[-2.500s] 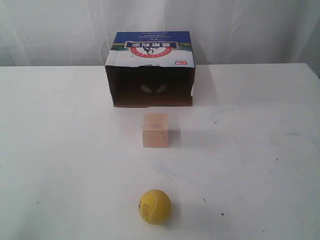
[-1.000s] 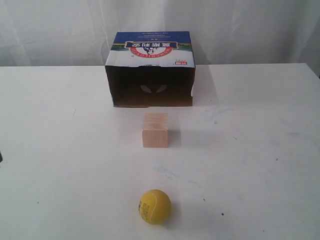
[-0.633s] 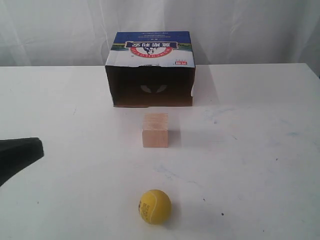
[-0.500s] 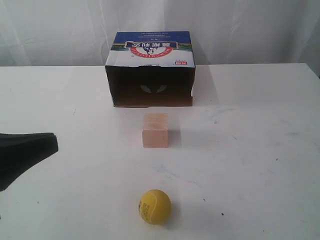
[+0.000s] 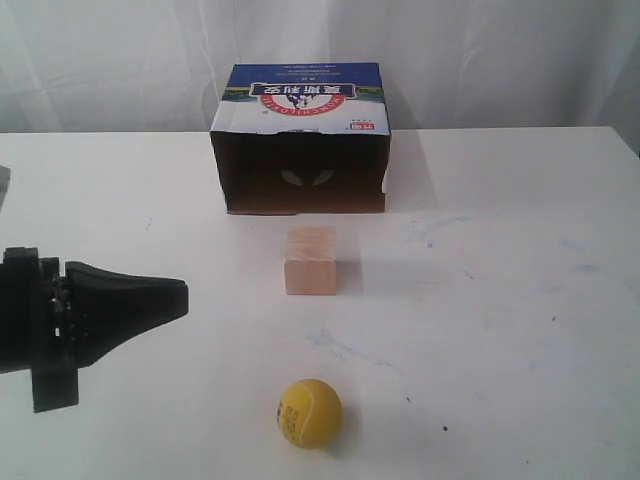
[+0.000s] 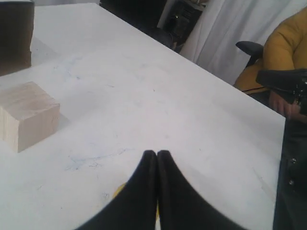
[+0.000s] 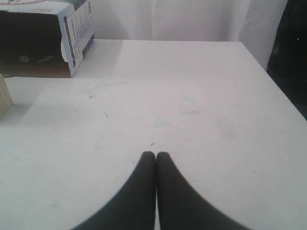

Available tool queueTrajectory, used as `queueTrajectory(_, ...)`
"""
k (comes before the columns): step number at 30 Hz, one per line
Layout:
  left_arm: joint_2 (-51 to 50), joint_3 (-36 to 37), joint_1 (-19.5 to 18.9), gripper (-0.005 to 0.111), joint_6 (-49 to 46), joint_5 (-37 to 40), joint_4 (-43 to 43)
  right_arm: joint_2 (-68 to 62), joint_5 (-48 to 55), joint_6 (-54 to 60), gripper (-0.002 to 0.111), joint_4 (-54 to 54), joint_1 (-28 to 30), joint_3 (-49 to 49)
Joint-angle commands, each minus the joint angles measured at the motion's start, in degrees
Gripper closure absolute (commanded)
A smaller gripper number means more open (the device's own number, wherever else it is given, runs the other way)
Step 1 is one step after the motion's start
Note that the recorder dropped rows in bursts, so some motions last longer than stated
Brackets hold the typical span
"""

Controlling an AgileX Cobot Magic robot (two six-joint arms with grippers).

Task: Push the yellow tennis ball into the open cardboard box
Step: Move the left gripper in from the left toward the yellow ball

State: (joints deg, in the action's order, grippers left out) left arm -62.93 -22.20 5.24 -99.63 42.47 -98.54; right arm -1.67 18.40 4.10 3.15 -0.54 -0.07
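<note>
Yellow tennis ball [image 5: 310,413] lies outside the open cardboard box [image 5: 300,105], its interior murky.

Bright, even light; soft shadows, slight blur

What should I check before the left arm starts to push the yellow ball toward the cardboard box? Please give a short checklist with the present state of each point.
1. Opening of the open cardboard box faces the yellow tennis ball: ok.
2. Straight line from ball to box is free: not ok, the wooden cube stands between them.
3. Left gripper shut for pushing: ok, its fingers are together in the left wrist view.
4. Left gripper on the ball's side away from the box: not ok, in the exterior view it is left of the ball and apart from it.
5. Right gripper out of the path: ok, shut and not in the exterior view.
6. Left gripper low enough to meet the ball: cannot tell.
</note>
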Motion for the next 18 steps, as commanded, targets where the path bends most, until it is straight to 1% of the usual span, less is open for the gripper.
queueTrajectory(1,-4.3,-0.8,2.0,0.107,-7.4,2.2,-1.4,0.3,-0.4,-0.1,0.108,-0.2,-0.1,0.1)
queueTrajectory(2,-5.0,-1.7,4.7,0.107,-8.3,0.0,-1.4,0.3,-0.4,-0.1,0.108,-0.2,-0.1,0.1)
queueTrajectory(3,-5.2,-2.3,6.5,0.107,-8.4,-1.9,-1.4,0.3,-0.4,-0.1,0.108,-0.2,-0.1,0.1)
queueTrajectory(4,-5.6,-4.1,11.3,0.107,-7.4,-6.2,1.1,0.3,-0.4,-0.1,0.108,-0.2,-0.1,0.1)
queueTrajectory(5,-5.7,-5.1,14.0,0.107,-6.3,-9.1,2.8,0.3,-0.4,-0.1,0.108,-0.2,-0.1,0.1)
queueTrajectory(6,-6.2,-6.4,18.5,0.107,-5.3,-14.5,4.0,0.3,-0.4,-0.1,0.108,-0.2,-0.1,0.1)
queueTrajectory(8,-6.5,-7.7,23.5,0.107,-5.3,-19.3,3.8,0.3,-0.4,-0.1,0.108,-0.2,-0.1,0.1)
queueTrajectory(10,-6.5,-8.7,24.9,0.107,-5.1,-20.2,3.8,0.3,-0.4,-0.1,0.108,-0.2,-0.1,0.1)
queueTrajectory(18,-6.3,-11.2,24.9,0.107,-4.9,-20.0,5.2,0.3,-0.4,-0.1,0.108,-0.2,-0.1,0.1)
